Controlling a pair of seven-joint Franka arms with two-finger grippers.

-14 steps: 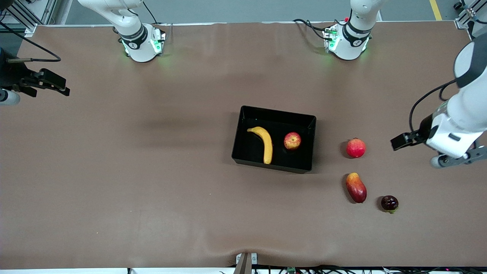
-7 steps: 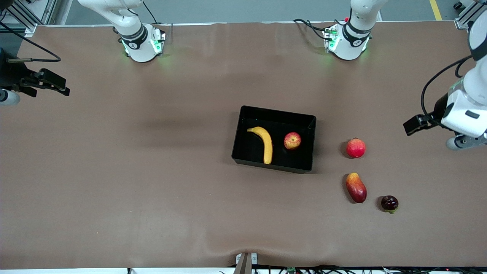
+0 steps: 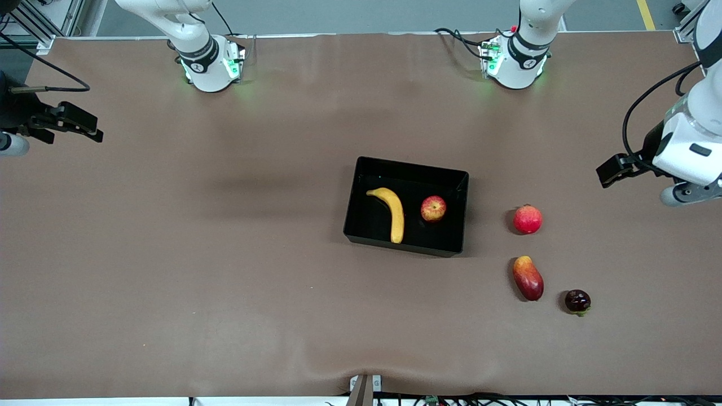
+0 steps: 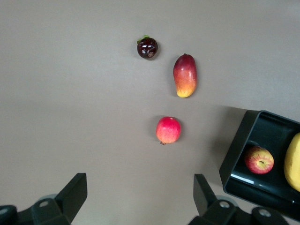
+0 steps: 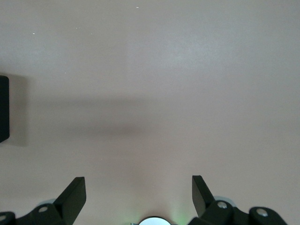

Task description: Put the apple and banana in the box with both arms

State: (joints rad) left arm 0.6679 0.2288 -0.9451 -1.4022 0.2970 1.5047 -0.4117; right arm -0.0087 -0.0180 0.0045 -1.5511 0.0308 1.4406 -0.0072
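Brown counter (image 3: 225, 270); banana (image 3: 391, 213) & apple (image 3: 433, 208) in box (image 3: 361, 169). Left pincer (image 4: 138, 194), right pincer (image 5: 139, 194) both wide open, empty, over bare counter.

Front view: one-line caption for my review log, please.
Banana and apple lie in the box; left claw and right claw hang open at the table's ends.

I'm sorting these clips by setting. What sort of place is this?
Probably a robotics lab workbench, not a kitchen: a brown-covered table with two arm bases bolted along one edge, loose cables, and fruit laid out like props, the banana and apple in a black box. Both grippers, left and right, hang open.
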